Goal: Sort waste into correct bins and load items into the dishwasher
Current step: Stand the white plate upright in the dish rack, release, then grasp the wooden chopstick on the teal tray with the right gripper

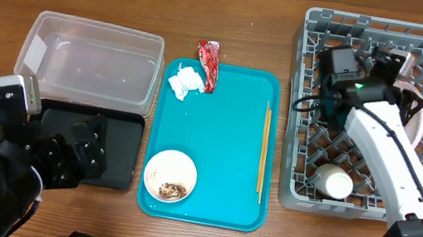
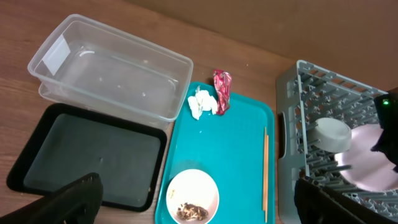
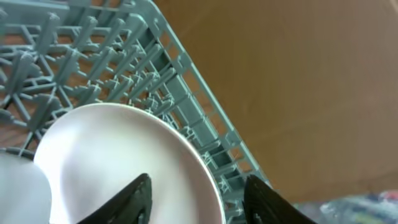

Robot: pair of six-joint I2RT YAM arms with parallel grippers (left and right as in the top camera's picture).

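Overhead: right gripper [image 1: 394,63] is over the dish rack [image 1: 325,204], which sits right of the teal tray [image 1: 225,137]. It is at the rim of the large plate [image 1: 412,123], which leans among the pegs. The silvery-rimmed bowl [image 1: 334,182] lies in the rack on the side nearest the tray. On the tray: small bowl [image 1: 170,175] with food scraps [image 1: 176,190], and chopsticks [image 1: 264,152] along the right edge. Tissue [image 1: 186,83] and red wrapper [image 1: 207,63] are at the far edge. Clear tub [image 1: 89,62] and black tray [image 1: 121,134] are left of the teal tray, with the left gripper [image 1: 75,161] over the black one.

Left wrist: jaws wide apart, empty.

Right wrist: fingers [image 3: 134,199] spread either side of the plate rim, with a gap on the outer side. Not pinching.

Step looks like plate release. Open fully, check the plate is seated between pegs, then lift straight out along the plate's plane so neither finger drags the rim.
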